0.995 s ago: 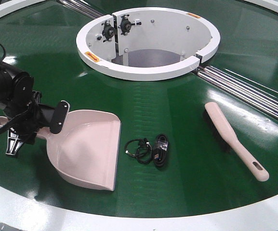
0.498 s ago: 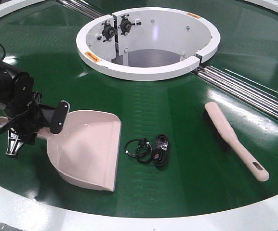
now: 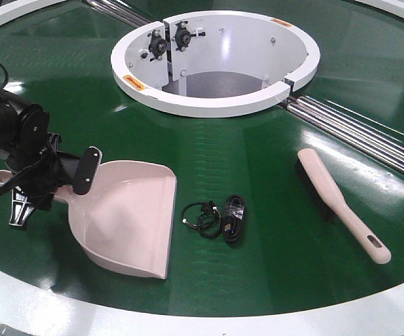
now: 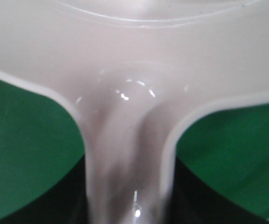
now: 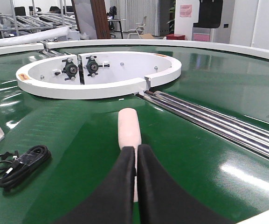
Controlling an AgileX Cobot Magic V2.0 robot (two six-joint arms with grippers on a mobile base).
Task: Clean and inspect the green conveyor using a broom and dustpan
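Observation:
The pale pink dustpan (image 3: 128, 217) lies on the green conveyor (image 3: 272, 175) at the front left, mouth toward the right. My left gripper (image 3: 51, 187) is shut on the dustpan's handle. In the left wrist view the handle (image 4: 127, 154) runs up between dark fingers pressed to both its sides. The slim pink broom (image 3: 338, 203) lies flat at the front right with nothing touching it. My right gripper (image 5: 136, 148) is shut and holds nothing. The broom (image 5: 128, 128) stretches away on the belt just beyond its tips. The right gripper is outside the front view.
A coiled black cable (image 3: 216, 218) lies between dustpan and broom, and also shows as the cable (image 5: 17, 165) in the right wrist view. The white central hub (image 3: 209, 105) sits behind, steel rollers (image 3: 356, 129) run to its right, and the white outer rim (image 3: 187, 318) borders the front.
The dustpan's scoop has not moved. The left arm, the broom and the cable stay where they were.

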